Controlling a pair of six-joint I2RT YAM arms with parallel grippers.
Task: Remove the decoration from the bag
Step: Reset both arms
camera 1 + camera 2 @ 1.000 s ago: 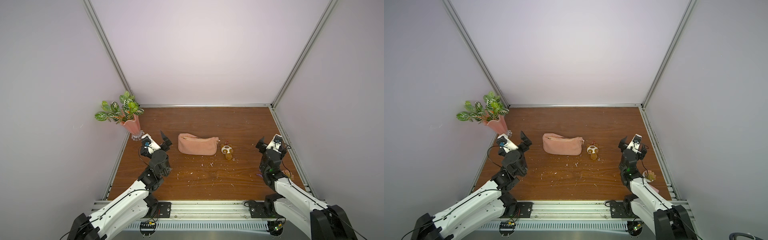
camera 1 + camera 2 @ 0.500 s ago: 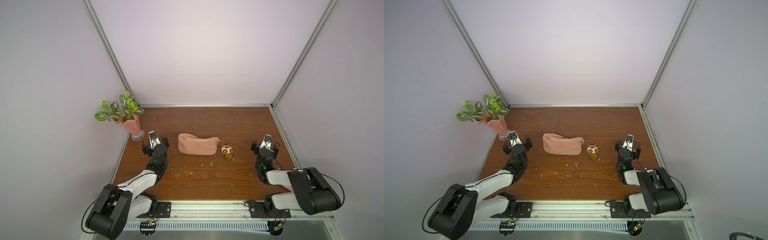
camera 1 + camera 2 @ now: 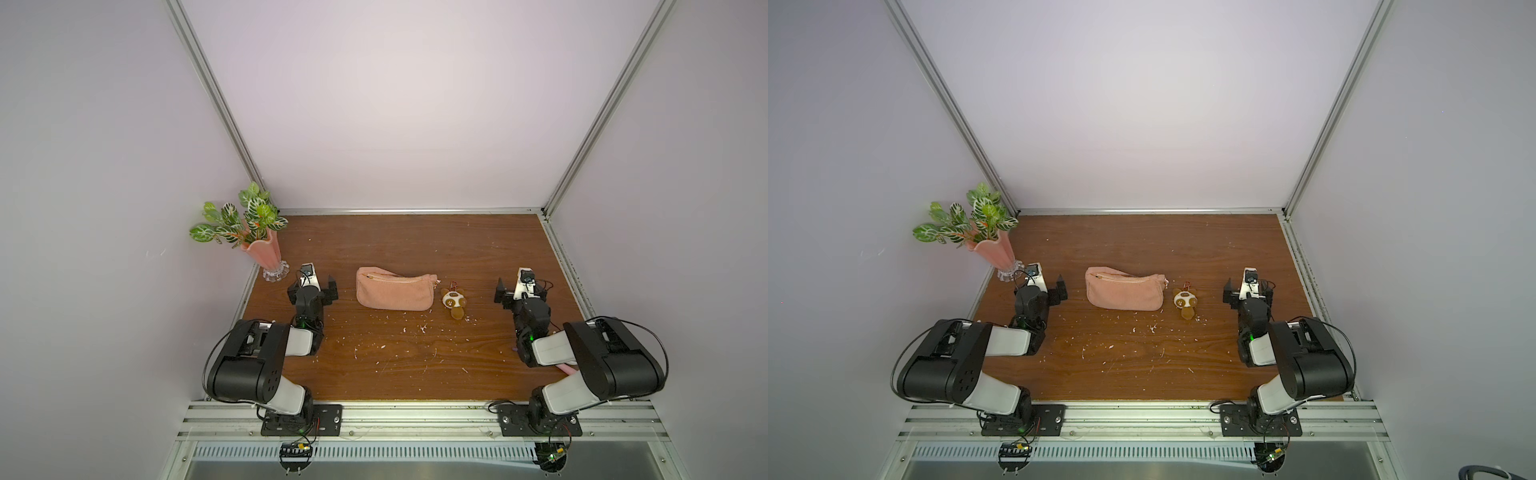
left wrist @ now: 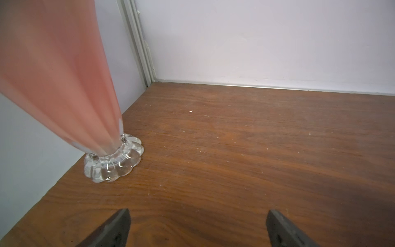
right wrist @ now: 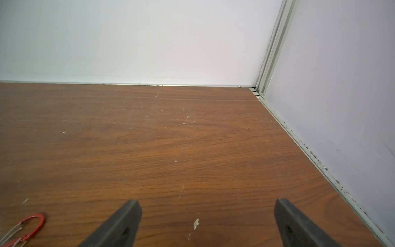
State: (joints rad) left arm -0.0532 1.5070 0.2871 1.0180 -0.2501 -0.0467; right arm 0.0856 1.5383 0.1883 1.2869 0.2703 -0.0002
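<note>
The salmon-pink bag (image 3: pixel 395 293) (image 3: pixel 1125 293) lies flat mid-table with its zipper along the far edge. Just right of it, with a small gap between, lies the decoration (image 3: pixel 453 301) (image 3: pixel 1185 301), a cream and brown plush. Its red loop (image 3: pixel 454 284) (image 5: pixel 32 224) points to the back. My left gripper (image 3: pixel 311 286) (image 3: pixel 1042 286) (image 4: pixel 197 213) rests low to the left of the bag, open and holding nothing. To the right of the decoration sits my right gripper (image 3: pixel 521 291) (image 3: pixel 1248 293) (image 5: pixel 207 205), open over bare wood.
A pink vase (image 3: pixel 259 253) (image 4: pixel 64 74) with green leaves stands on a glass foot at the left wall, close to my left gripper. Walls close in the wooden table (image 3: pixel 415 249) on three sides. White crumbs are scattered on the wood. A pink object (image 3: pixel 565 368) peeks from under the right arm.
Both arms have folded down, elbows drawn back toward the front rail, and the grippers have settled low. Both stay open. Bag and decoration have not moved.
</note>
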